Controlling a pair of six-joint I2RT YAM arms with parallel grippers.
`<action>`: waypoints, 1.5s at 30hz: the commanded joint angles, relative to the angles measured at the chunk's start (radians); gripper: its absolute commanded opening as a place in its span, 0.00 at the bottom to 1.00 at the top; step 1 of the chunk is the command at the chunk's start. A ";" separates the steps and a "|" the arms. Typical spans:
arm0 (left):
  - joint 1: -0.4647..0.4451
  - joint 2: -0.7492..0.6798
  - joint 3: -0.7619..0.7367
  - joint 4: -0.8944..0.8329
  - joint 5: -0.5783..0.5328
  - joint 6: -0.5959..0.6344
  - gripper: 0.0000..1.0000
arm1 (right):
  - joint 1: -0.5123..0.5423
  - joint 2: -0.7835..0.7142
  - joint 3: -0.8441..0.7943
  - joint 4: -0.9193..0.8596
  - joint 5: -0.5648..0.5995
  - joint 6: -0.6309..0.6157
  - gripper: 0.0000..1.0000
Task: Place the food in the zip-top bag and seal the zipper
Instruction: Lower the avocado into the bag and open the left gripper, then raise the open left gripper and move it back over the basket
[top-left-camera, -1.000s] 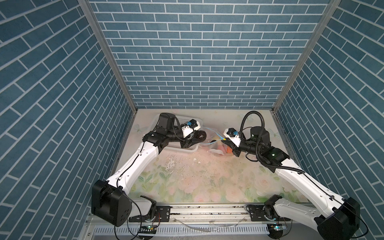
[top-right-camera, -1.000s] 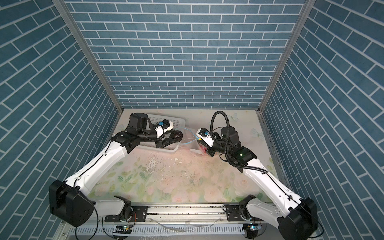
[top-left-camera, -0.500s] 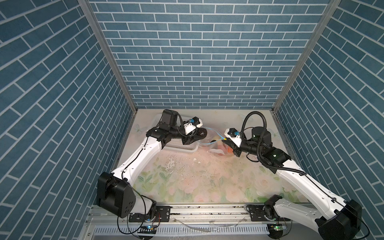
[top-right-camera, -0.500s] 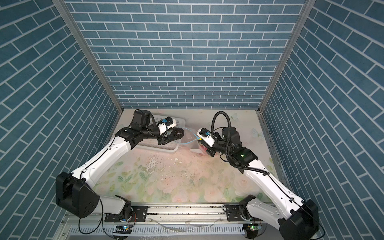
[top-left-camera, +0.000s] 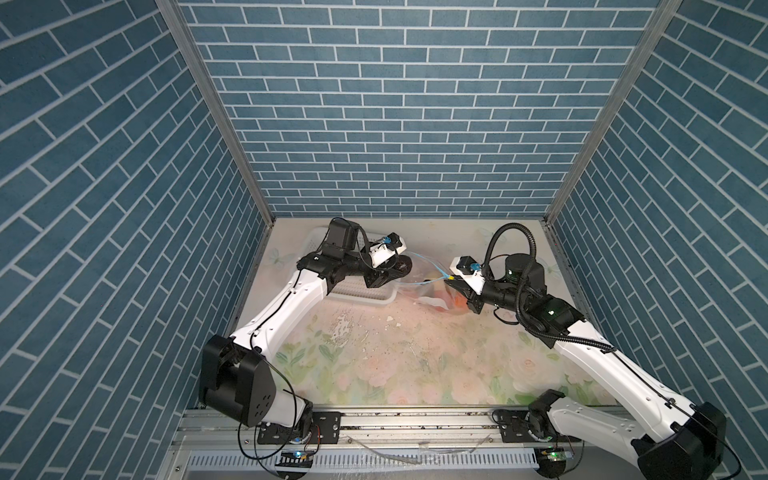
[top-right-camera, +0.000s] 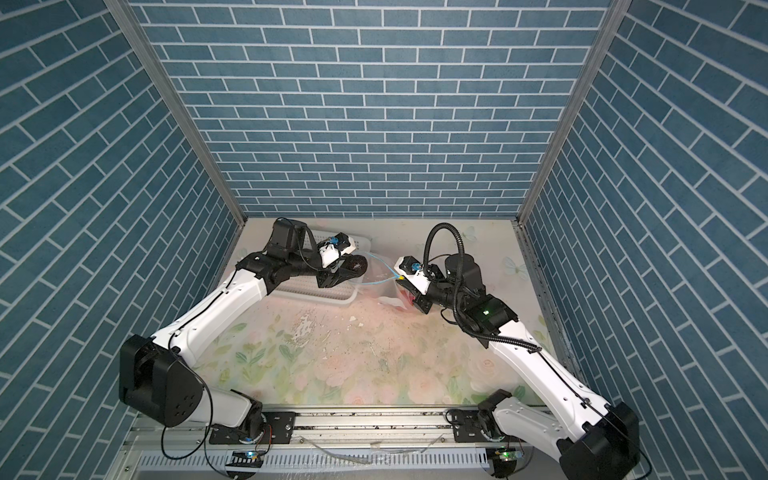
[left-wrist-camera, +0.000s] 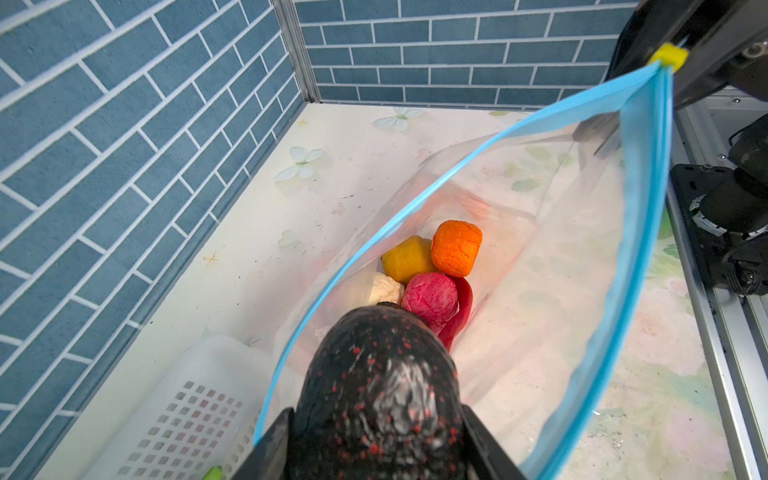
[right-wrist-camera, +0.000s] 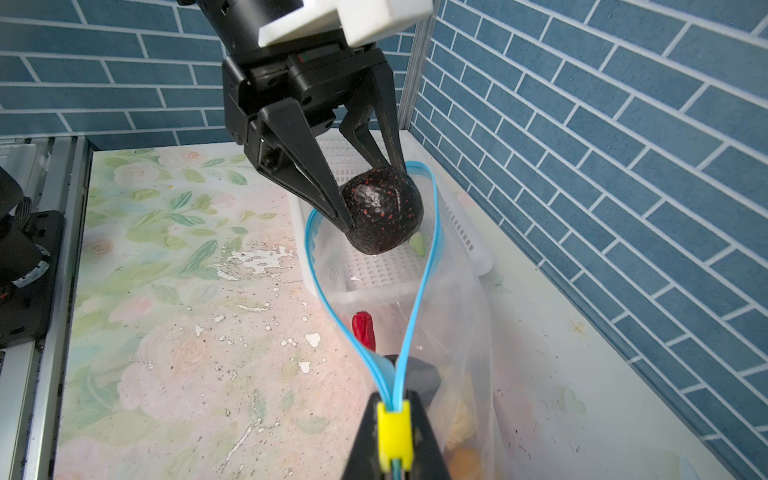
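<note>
Left wrist view, Ana asks: where is the food?

Ben: Most of it lies at the bottom of the bag. An orange lump touches a yellow lump. A pink lump and a cream lump sit next to those, and a red chili curls along the pink one. One more piece, a black lump flecked with red, hangs over the bag's open mouth, apart from the rest.

Ana: What holds it?

Ben: The left gripper. Its jaws stand partway apart and pinch the black lump from both sides.

Ana: And the zipper?

Ben: The zipper, a light blue strip, is unsealed. Its two sides bow out in a long loop and meet at the yellow slider, at the end of the bag far from the black lump.

Ana: The right gripper?

Ben: The right gripper has its jaws pressed together on the zipper, right at the slider. In both top views the two grippers sit at opposite ends of the bag's mouth.

Ana: What is around the bag?

Ben: A white basket with holes stands just beside the bag, at the black lump's end. The right wrist view shows part of it through the clear plastic. A small green piece lies in it. A flowered table is under everything, and its print is flaked near the bag.
</note>
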 joint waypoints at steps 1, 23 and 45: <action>-0.005 0.008 0.022 -0.019 -0.025 0.013 0.39 | 0.004 -0.024 0.036 0.014 -0.012 -0.026 0.00; -0.005 0.001 0.005 0.020 -0.049 -0.022 0.69 | 0.004 -0.025 0.037 0.013 0.008 -0.028 0.00; 0.019 -0.147 -0.144 0.323 -0.276 -0.356 0.99 | 0.005 -0.059 0.000 0.023 0.023 -0.028 0.00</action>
